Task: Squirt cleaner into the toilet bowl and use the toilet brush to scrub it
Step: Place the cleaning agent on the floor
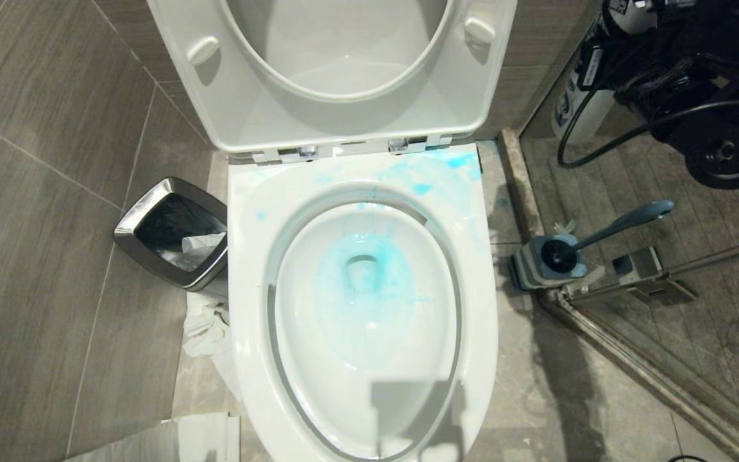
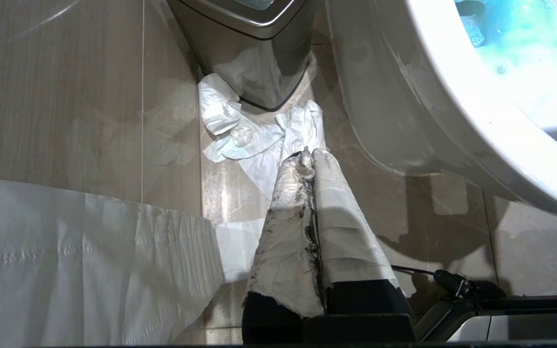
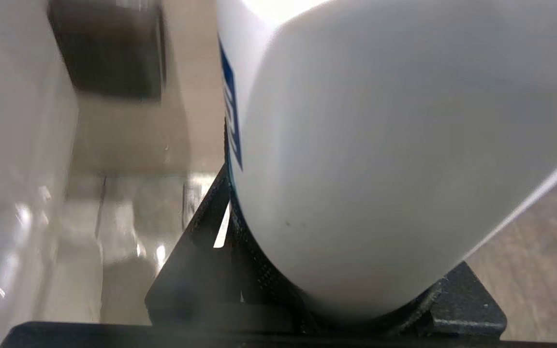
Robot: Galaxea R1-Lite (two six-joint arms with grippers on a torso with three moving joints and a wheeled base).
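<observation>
The toilet bowl [image 1: 472,333] stands open with its seat and lid raised. Turquoise-blue liquid streaks its inside and back rim. At the upper right of the head view, over the shower floor, my right gripper [image 1: 607,70] is shut on the cleaner [image 1: 580,106], a white bottle with blue print. That bottle [image 3: 380,159] fills the right wrist view between the black fingers [image 3: 201,232]. The toilet brush [image 1: 626,221] leans in its blue-and-grey holder [image 1: 546,260], right of the bowl. My left gripper [image 2: 307,153] hangs shut and empty low beside the bowl's outer wall [image 2: 380,96].
A steel-rimmed bin [image 1: 170,234] stands left of the bowl, with crumpled tissue [image 1: 206,330] on the floor beside it. A white paper sheet [image 2: 75,261] lies on the tiles near my left gripper. A metal shower door rail [image 1: 639,366] runs along the floor on the right.
</observation>
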